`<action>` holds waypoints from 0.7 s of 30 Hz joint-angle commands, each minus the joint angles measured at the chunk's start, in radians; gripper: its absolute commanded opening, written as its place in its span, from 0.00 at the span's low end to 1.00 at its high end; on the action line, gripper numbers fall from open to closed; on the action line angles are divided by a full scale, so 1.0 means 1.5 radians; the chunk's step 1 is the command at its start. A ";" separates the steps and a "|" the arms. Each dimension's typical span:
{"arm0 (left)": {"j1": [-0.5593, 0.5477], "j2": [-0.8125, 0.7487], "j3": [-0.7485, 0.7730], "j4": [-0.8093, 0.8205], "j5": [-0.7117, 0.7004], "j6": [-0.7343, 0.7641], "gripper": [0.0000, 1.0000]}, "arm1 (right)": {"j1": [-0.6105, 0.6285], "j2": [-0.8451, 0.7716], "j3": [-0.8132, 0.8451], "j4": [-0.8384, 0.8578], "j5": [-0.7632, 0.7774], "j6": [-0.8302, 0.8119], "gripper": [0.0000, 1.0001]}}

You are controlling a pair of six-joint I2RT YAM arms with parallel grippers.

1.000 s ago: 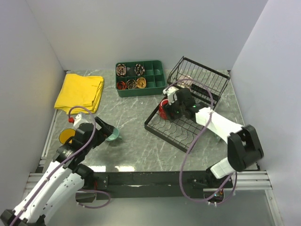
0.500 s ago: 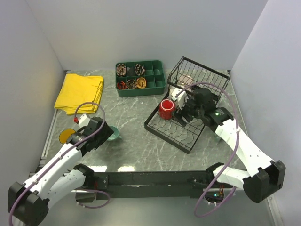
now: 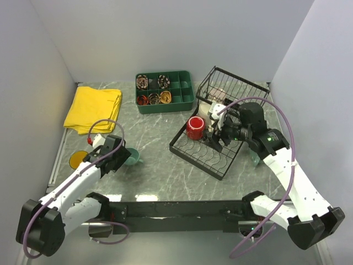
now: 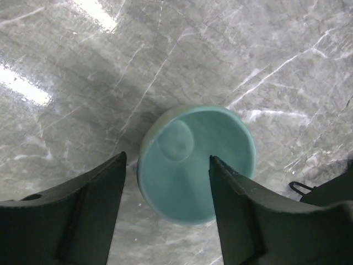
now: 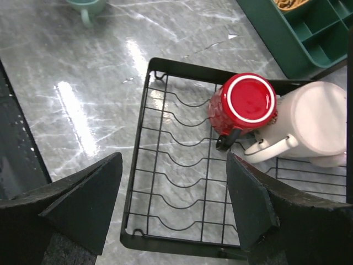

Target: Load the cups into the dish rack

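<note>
1. Left claw (image 4: 167,159) hangs open astride an upright teal mug (image 4: 196,165) on the marbled worktop (image 4: 83,55), gripping nothing.
2. Right claw (image 5: 174,160) hovers wide open and empty above the dish rack (image 5: 187,66).
3. A red mug (image 5: 248,102) and a cream mug (image 5: 314,121) sit upturned, side by side, in the rack.

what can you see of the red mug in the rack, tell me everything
The red mug looks like glossy ceramic with a dimpled wall. It seems to stand upside down, its flat base with a pale ring facing up. It sits in a corner of the black wire dish rack, on the flat slotted part. Its darker handle points into the rack. A white mug lies right against it. The right pincer hangs open above, not touching.
</note>
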 commanded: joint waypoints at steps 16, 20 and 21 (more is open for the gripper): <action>0.051 -0.029 -0.048 0.178 0.061 0.085 0.02 | -0.013 0.040 0.095 0.007 -0.187 0.135 1.00; 0.055 -0.125 -0.049 0.232 0.108 0.121 0.01 | -0.013 0.103 0.117 0.030 -0.321 0.204 1.00; 0.055 -0.144 -0.048 0.268 0.122 0.131 0.01 | -0.013 0.120 0.141 0.015 -0.351 0.209 1.00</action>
